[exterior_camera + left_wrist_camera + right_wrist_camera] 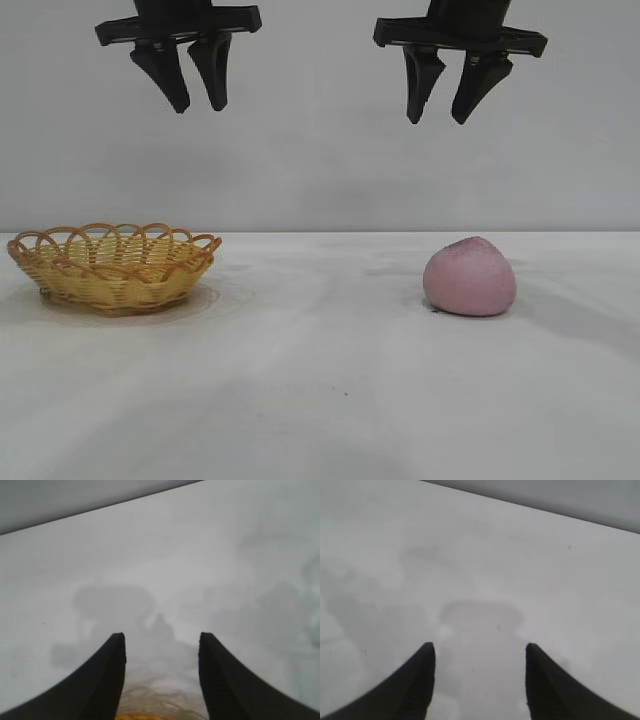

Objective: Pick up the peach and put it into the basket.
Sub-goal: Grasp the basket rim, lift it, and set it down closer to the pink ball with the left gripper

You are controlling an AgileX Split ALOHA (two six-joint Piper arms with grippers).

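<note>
The dusty-pink peach (pixel 469 277) lies on the white table at the right. The yellow-tan wicker basket (pixel 113 266) with a looped orange-brown rim stands at the left and is empty. My right gripper (pixel 437 116) hangs high above the table, a little left of straight above the peach, open and empty. My left gripper (pixel 199 105) hangs high above the basket's right side, open and empty. In the left wrist view my gripper (pixel 161 637) is open and a strip of the basket (pixel 160 714) shows between the fingers. In the right wrist view my gripper (pixel 480 647) is open over bare table; the peach is out of that view.
The white table (pixel 320 380) stretches between the basket and the peach and toward the front. A plain grey wall stands behind it.
</note>
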